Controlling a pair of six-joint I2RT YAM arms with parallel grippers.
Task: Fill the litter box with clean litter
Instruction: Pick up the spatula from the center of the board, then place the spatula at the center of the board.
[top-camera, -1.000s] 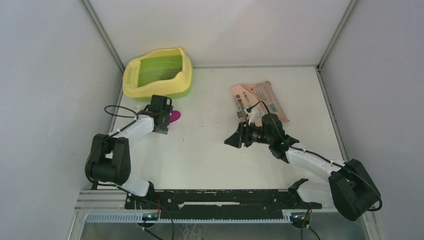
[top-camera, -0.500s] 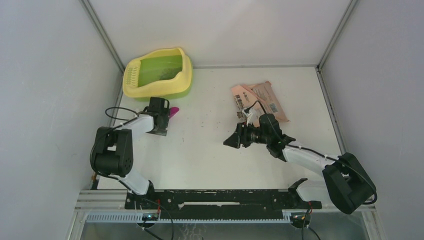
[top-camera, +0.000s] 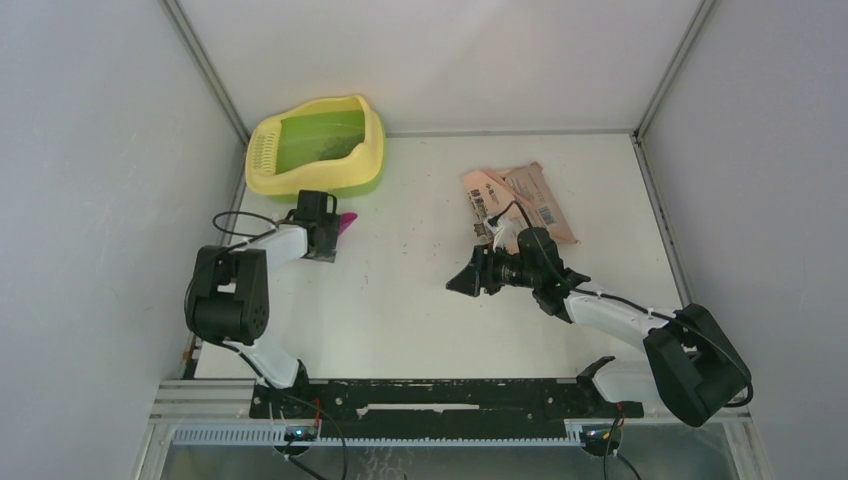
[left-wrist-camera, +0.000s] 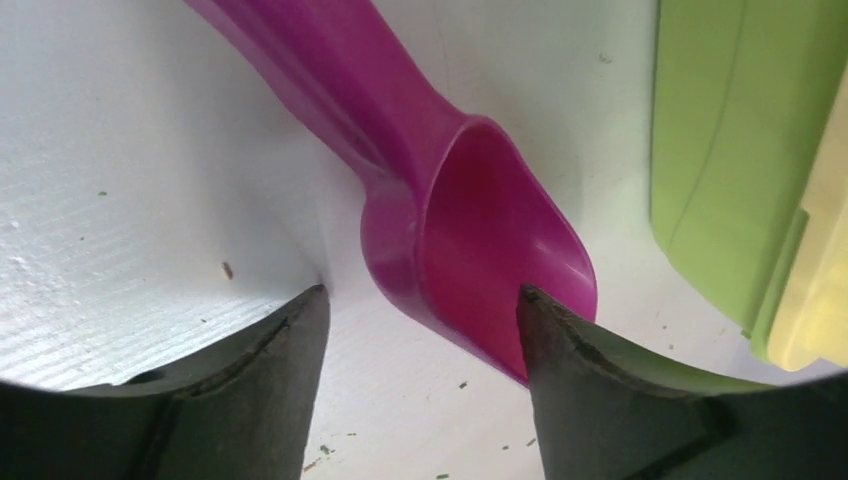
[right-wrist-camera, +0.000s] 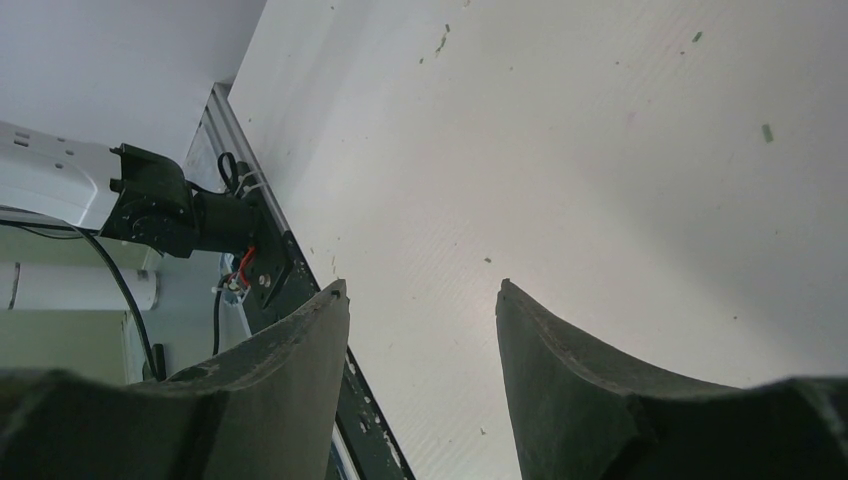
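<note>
- Litter box (top-camera: 372, 150): rounded-rectangular plastic tray with yellow walls, a green basin and a slotted grille at its left end. It sits at the far left of the table (top-camera: 400, 310).
- Clean litter (left-wrist-camera: 323, 449): sparse dark specks on the white tabletop.
- Left gripper (left-wrist-camera: 420, 300): fingers apart, straddling the bowl of the glossy magenta scoop (left-wrist-camera: 480, 230), not clamped on it.
- Right gripper (right-wrist-camera: 420, 290): fingers apart, holding nothing, at mid-table.

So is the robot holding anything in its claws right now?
Nothing yet. The left claw is open around the bowl of the scoop, not clamped on it. The right claw is open and empty.
</note>
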